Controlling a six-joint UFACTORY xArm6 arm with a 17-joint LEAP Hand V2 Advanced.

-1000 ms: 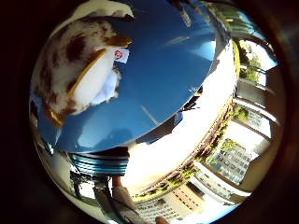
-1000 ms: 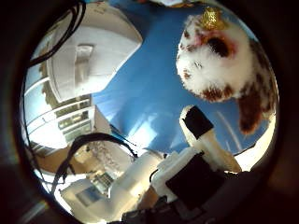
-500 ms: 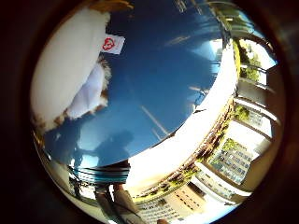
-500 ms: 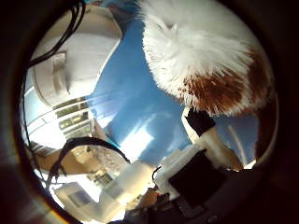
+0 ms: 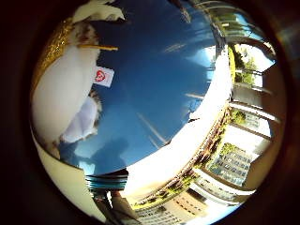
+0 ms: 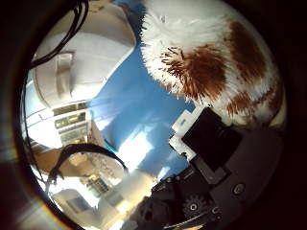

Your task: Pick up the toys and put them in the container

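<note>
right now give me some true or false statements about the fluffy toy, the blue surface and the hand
1. The fluffy white plush toy with brown patches fills much of the thumb side view, so it is close to the palm. True.
2. The toy lies on a red cloth. False: it lies on a blue surface.
3. A small white tag with a red mark shows on the toy. True.
4. The toy is plain white all over. False: it has brown patches.
5. A black and white part of the hand lies right beside the toy's fur. True.
</note>
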